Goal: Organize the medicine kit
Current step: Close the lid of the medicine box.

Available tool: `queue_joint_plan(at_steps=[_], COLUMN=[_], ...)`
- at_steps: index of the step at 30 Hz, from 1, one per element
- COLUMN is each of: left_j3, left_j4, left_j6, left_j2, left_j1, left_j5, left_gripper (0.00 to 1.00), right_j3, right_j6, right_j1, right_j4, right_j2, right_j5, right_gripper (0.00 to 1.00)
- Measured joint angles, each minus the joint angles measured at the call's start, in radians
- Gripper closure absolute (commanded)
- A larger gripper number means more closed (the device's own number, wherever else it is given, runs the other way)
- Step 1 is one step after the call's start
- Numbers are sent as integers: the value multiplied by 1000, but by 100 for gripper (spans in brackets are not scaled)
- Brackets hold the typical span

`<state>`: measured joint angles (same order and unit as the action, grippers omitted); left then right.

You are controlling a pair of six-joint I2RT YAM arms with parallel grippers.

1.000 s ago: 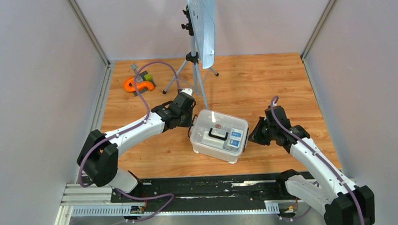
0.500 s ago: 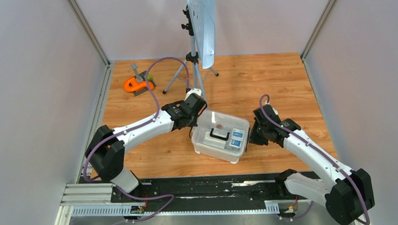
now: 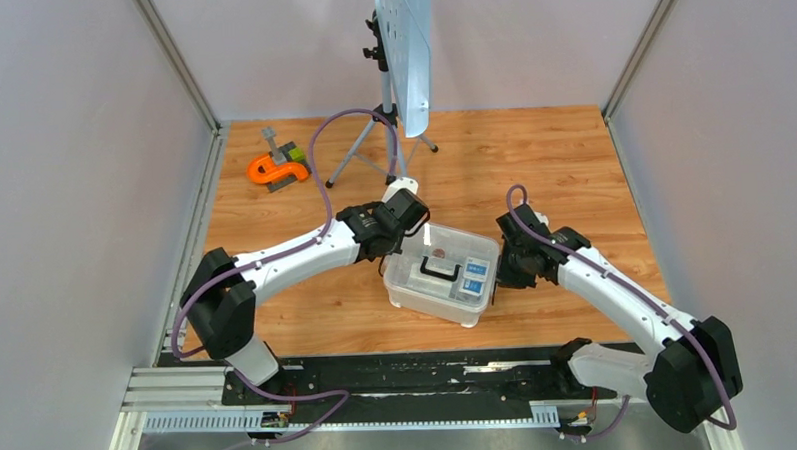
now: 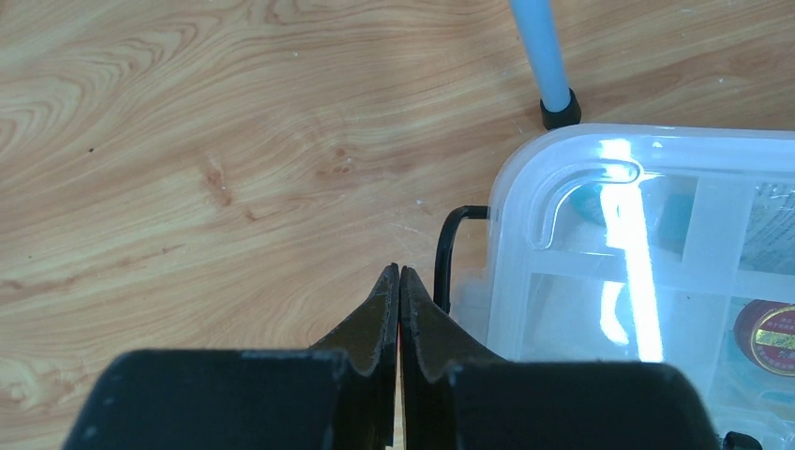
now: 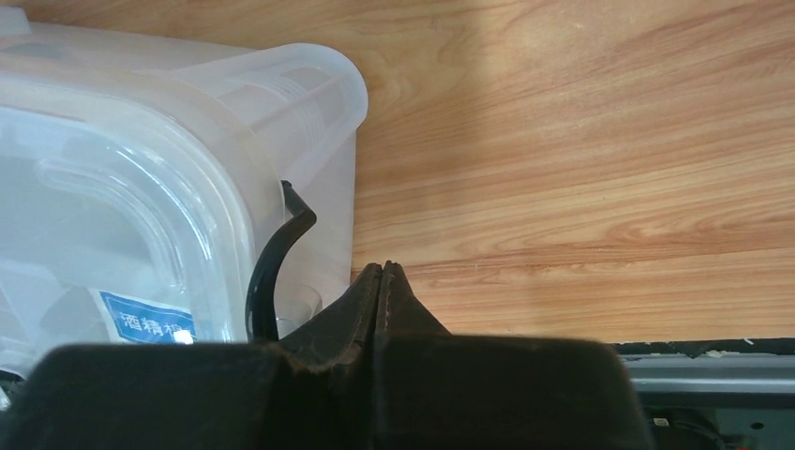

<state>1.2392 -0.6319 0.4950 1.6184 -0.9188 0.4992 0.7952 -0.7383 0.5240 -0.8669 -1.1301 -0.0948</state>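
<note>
The medicine kit (image 3: 417, 289), a white tub under a clear lid with a black handle (image 3: 438, 271), stands mid-table with blue and white packets (image 3: 471, 274) showing through the lid. My left gripper (image 3: 407, 229) is shut and empty at the kit's far left side; in the left wrist view it (image 4: 399, 271) sits just left of a black wire clip (image 4: 448, 248) on the tub (image 4: 525, 234). My right gripper (image 3: 503, 272) is shut and empty at the kit's right end; in the right wrist view it (image 5: 382, 267) sits beside the other black clip (image 5: 272, 262) and the tub (image 5: 309, 103).
An orange-and-grey tool (image 3: 280, 166) lies at the far left of the table. A tripod (image 3: 386, 135) carrying a white panel stands behind the kit; one of its legs (image 4: 548, 61) ends close to the tub's far corner. Grey walls close in both sides.
Both grippers have turned slightly at the kit. The left gripper stayed at the tub's far left side, the right gripper stayed against its right end. The kit shifted slightly.
</note>
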Motion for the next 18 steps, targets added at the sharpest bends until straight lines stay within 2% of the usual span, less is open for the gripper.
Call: queue_joint_plan(at_steps=[7,18], left_j3=[27,20], left_j4=[-29,-18], left_j6=[-10,-6], left_j2=[24,22], left_j1=[-23,-24], left_j5=[45,37], left_gripper=[95,95], right_j3=[23,25], right_j6=[19,27], right_j1=[10,11], right_j4=[-19,-19], right_j2=[-26,-36], right_j5=[-13,-13], right_gripper=[100,100])
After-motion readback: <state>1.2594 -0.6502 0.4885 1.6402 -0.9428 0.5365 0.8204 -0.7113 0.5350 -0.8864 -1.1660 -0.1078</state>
